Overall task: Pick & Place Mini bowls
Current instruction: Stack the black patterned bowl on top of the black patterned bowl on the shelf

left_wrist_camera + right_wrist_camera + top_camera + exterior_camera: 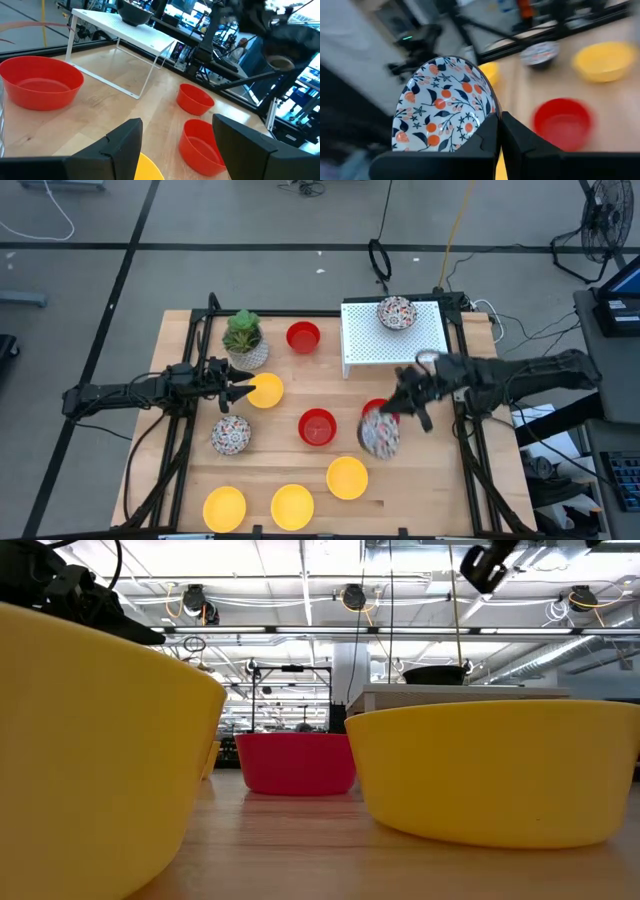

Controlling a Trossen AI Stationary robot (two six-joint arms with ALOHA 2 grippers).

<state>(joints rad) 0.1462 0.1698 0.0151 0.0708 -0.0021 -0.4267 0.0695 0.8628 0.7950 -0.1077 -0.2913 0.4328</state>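
The right hand (388, 420) reaches in over the wooden desk (180, 470), pinching the rim of a tilted white patterned ceramic bowl (379, 433) held above it. The left hand (243, 389) hovers open over a yellow bowl (266, 391). Four yellow, three red and three patterned bowls show. The right wrist view shows the held bowl's orange-and-dark floral inside (442, 110).

Low view: near yellow bowl (90, 740) cut off at left and bottom edges. High view: red bowl (376, 410) mostly hidden behind right arm. Right wrist: background bowls blurred.
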